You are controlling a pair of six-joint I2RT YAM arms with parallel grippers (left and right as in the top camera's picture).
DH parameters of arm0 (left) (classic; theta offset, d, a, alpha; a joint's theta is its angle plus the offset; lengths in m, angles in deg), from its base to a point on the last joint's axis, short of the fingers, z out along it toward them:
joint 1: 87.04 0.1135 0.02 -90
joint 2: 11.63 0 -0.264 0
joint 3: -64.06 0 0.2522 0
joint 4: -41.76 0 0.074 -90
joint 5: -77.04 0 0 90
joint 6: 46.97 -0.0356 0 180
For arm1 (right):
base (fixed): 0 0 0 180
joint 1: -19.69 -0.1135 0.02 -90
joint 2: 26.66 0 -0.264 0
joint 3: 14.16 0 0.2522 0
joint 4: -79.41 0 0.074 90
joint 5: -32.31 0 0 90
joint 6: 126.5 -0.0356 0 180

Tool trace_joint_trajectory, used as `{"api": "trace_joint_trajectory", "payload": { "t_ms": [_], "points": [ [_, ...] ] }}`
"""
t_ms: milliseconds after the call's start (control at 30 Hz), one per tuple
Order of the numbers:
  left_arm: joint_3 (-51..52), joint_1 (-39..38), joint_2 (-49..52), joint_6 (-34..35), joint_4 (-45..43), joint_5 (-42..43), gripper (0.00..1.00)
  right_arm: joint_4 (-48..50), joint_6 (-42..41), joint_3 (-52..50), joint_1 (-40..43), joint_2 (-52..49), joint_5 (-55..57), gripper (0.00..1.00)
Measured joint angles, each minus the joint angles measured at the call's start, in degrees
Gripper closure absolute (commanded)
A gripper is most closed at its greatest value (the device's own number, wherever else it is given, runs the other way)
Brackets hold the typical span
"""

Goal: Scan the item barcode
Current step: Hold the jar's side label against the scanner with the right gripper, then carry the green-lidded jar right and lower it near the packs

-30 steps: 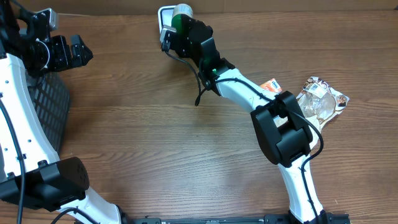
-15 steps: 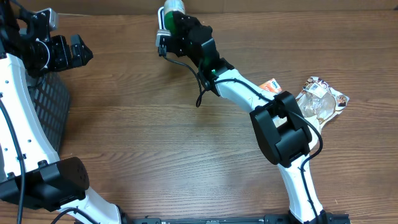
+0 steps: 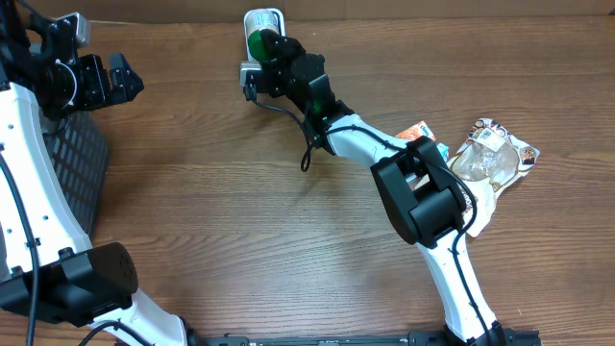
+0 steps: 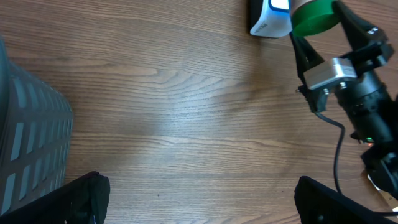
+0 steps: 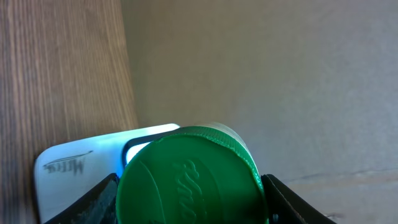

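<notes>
While the left hand (image 3: 128,79) is idling, spread wide beside the dark mesh basket (image 3: 82,163), the right hand (image 4: 324,31) is pinching a green-capped round container (image 5: 189,180) just over the white barcode scanner (image 3: 262,17) at the wooden bench's (image 3: 240,221) far edge, apparently presenting its label to the lit window.

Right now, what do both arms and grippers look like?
Right arm and left arm: white links, boxy black joint housings. Right gripper and left gripper are black. A thin black cable loops off the right wrist, beside a silver bracket.
</notes>
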Motion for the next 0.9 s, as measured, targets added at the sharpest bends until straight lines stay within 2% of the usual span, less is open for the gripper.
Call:
{"api": "trace_joint_trajectory", "payload": {
  "t_ms": [200, 367, 500, 633, 800, 900],
  "points": [
    [0.00, 0.00, 0.00, 0.00, 0.00, 0.00, 0.01, 4.94, -1.36, 0.02, -0.02, -0.09, 0.42, 0.63],
    [0.00, 0.00, 0.00, 0.00, 0.00, 0.00, 0.00, 4.04, -10.51, 0.02, -0.17, 0.42, 2.23, 0.60],
    [0.00, 0.00, 0.00, 0.00, 0.00, 0.00, 0.00, -3.30, -19.93, -0.04, -0.61, 4.52, 4.81, 0.59],
    [0.00, 0.00, 0.00, 0.00, 0.02, 0.02, 0.01, -23.98, -33.11, -0.15, -1.51, 15.61, 6.23, 0.58],
    [0.00, 0.00, 0.00, 0.00, 0.00, -0.02, 0.01, -55.08, -54.12, 0.46, -1.99, 34.77, 6.14, 0.59],
    [-0.02, 0.00, -0.02, 0.00, 0.02, 0.00, 0.00, -73.22, -63.65, 1.53, -0.70, 43.39, 3.48, 0.59]
  ]
}}
